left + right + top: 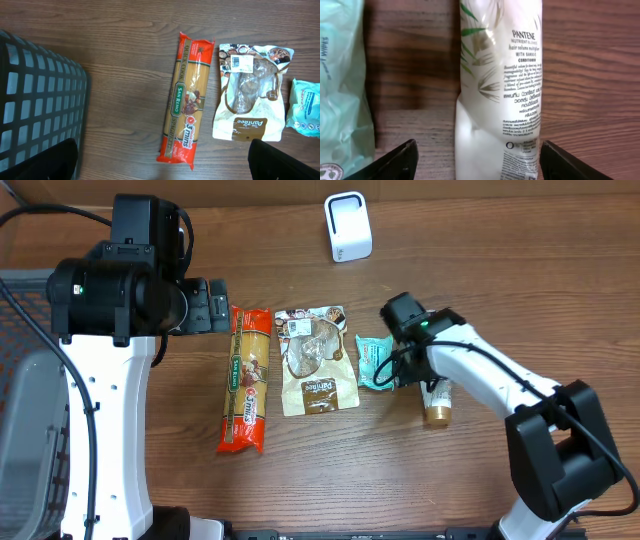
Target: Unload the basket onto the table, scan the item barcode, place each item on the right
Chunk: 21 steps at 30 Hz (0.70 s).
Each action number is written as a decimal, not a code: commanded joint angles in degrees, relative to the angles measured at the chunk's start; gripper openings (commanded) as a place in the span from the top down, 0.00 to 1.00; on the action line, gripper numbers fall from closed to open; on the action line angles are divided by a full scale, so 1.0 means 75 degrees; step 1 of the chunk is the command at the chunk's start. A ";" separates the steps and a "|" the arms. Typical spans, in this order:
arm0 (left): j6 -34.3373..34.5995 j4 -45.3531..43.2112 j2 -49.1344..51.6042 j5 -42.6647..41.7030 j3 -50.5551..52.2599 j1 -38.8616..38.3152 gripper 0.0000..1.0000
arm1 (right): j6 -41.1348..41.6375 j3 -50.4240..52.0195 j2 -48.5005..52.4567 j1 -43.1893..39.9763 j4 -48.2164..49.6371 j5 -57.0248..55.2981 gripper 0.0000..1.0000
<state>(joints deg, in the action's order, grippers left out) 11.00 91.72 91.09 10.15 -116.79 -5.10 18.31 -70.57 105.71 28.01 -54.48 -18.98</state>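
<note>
the tube [500, 90] lies flat on the desk [480, 270], below and right of the scanner [348, 226]. the right tool [480, 160] hangs over it, jaws wide astride it, likely to grasp. the left tool [172, 165], left of the scanner, is wide and empty.

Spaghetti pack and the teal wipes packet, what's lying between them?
A brown-and-white pouch lies between the spaghetti pack and the teal wipes packet. The overhead and left wrist views both show it.

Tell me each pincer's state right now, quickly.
Left pincer: open, holding nothing.
Right pincer: open, straddling the Pantene conditioner tube, not gripping it.
</note>
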 commanded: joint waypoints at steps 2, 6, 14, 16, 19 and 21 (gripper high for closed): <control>0.0134 -0.0012 -0.0032 0.0099 0.0020 0.0041 0.00 | 0.0437 0.0300 0.0009 0.0245 0.0192 -0.0749 0.23; 0.0134 -0.0012 -0.0032 0.0099 0.0020 0.0041 0.00 | 0.0568 0.0417 0.0047 0.0259 0.0265 -0.0790 0.23; 0.0134 -0.0012 -0.0032 0.0099 0.0020 0.0041 0.00 | 0.0600 0.0417 0.0096 0.0256 0.0344 -0.0807 0.25; 0.0134 -0.0015 -0.0032 0.0099 0.0020 0.0041 0.00 | 0.0627 0.0417 0.0099 0.0259 0.0344 -0.0796 0.25; 0.0134 -0.0012 -0.0032 0.0099 0.0020 0.0041 0.00 | 0.0769 0.0417 0.0108 0.0259 0.0344 -0.0752 0.25; 0.0134 -0.0012 -0.0032 0.0099 0.0020 0.0041 0.00 | 0.0769 0.0417 0.0108 0.0259 0.0344 -0.0723 0.25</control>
<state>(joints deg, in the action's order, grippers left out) 11.00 91.70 91.09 10.15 -116.79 -5.10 22.72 -67.75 105.95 29.82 -52.10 -23.97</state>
